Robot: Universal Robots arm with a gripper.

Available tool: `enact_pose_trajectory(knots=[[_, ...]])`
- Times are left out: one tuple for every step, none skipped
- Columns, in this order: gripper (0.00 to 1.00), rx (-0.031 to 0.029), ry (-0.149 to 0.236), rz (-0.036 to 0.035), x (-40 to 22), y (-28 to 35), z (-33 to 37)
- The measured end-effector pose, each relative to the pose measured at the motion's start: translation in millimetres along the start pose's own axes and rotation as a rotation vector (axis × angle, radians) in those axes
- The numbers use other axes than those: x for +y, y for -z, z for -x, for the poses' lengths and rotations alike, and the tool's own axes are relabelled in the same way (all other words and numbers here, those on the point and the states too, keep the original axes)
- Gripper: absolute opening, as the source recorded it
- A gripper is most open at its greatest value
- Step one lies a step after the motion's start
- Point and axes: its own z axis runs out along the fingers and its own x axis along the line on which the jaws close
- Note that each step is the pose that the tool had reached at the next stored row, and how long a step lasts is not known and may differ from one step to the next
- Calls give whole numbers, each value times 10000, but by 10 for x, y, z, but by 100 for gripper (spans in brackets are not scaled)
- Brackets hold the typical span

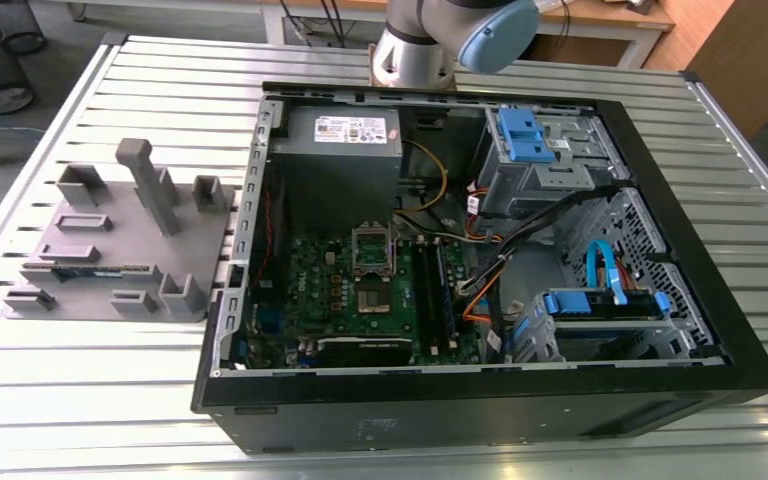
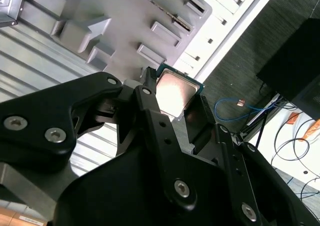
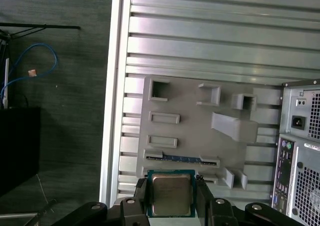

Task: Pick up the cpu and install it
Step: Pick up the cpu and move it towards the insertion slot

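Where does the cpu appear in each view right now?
First wrist view: the cpu is clamped in the pincer, the grey tray beyond it.
Second wrist view: the cpu is in the pincer, the grey tray behind.
Exterior view: the shared landmark, the grey tray, lies on the table at the exterior view's left of the computer case.

Small flat square cpu [image 3: 171,194], dull silvery metal lid on a green-rimmed board, lid facing both wrist views, being clamped at opposite edges by the black gripper [image 3: 172,198].
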Motion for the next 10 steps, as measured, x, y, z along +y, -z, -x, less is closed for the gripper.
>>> enact_pose_trajectory(knots=[[47, 0, 0, 0, 0, 0, 3], [47, 0, 0, 0, 0, 0, 7], [47, 0, 0, 0, -1, 0, 11], [47, 0, 0, -1, -1, 0, 15], [47, 1, 0, -1, -1, 0, 20], [47, 1, 0, -1, -1, 0, 25], [47, 0, 0, 0, -2, -1, 29], [47, 0, 0, 0, -2, -1, 33], [47, 0, 0, 0, -2, -1, 38], [47, 1, 0, -1, -3, -1, 43]])
